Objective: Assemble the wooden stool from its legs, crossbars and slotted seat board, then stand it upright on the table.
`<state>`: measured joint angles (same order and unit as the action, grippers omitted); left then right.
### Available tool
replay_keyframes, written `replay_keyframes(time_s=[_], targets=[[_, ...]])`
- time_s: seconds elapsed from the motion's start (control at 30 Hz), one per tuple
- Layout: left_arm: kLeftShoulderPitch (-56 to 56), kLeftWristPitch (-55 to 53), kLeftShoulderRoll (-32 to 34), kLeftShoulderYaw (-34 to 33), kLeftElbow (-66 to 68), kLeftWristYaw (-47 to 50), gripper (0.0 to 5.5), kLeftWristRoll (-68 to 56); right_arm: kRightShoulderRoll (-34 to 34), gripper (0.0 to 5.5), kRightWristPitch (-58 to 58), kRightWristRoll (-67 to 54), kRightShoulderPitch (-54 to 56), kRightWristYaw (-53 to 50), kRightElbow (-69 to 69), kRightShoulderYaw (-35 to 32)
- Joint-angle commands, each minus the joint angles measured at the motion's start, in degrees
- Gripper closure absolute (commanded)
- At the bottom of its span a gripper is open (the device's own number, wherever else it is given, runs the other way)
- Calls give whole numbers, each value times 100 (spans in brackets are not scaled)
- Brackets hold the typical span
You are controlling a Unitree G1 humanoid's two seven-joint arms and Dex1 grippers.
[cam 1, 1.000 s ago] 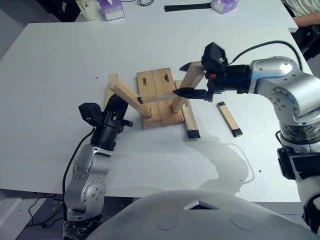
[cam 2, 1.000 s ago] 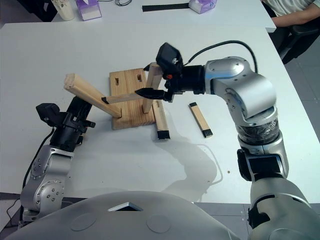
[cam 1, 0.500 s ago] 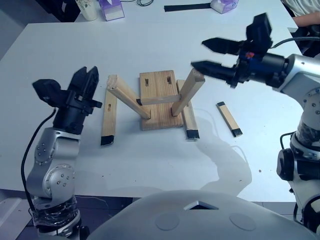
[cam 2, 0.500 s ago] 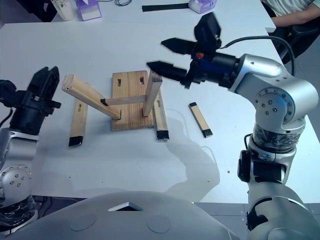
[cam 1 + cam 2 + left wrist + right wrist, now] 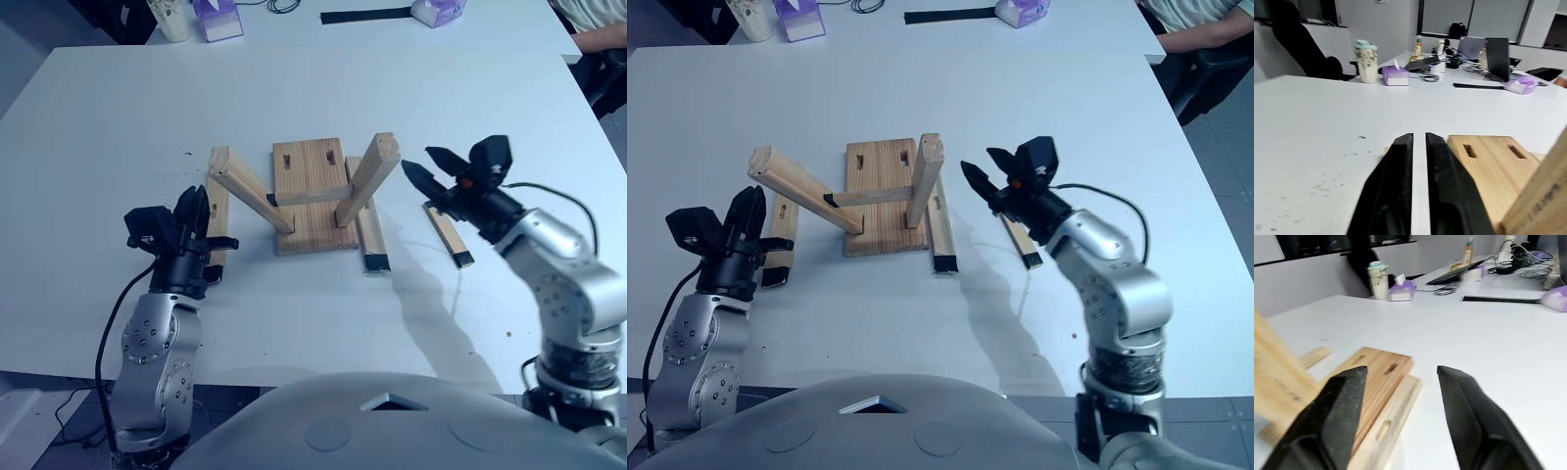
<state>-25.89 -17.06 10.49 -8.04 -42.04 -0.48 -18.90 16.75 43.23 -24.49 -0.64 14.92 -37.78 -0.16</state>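
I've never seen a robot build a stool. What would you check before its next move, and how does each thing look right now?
1. Right tool open and empty: ok.
2. Left tool holding nothing: ok.
3. Joined leg pair fully seated in seat board: cannot tell; both lean.
4. Left loose leg and right loose leg lying flat, unblocked: ok.
5. Short crossbar lying free by the right tool: ok.
6. All four legs fitted: not ok.
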Motion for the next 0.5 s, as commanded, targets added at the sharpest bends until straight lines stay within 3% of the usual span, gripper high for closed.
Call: replay_keyframes(time_s=[0.03, 0.17, 0.43, 0.5], targets=[[214, -66, 53, 124, 11, -64, 550, 215, -464, 354, -547, 880, -462, -862, -347, 696], [140, -203, 186, 195, -183, -190, 550, 329, -404, 409, -928, 1661, -816, -1146, -602, 1376], [62, -548, 102, 225, -530, -131, 550, 399, -708, 545, -1034, 2182, -1031, -1437, -758, 1850], [120, -577, 52, 361, -524, -75, 550, 533, -753, 548, -1056, 2283, -997, -1463, -711, 1923]])
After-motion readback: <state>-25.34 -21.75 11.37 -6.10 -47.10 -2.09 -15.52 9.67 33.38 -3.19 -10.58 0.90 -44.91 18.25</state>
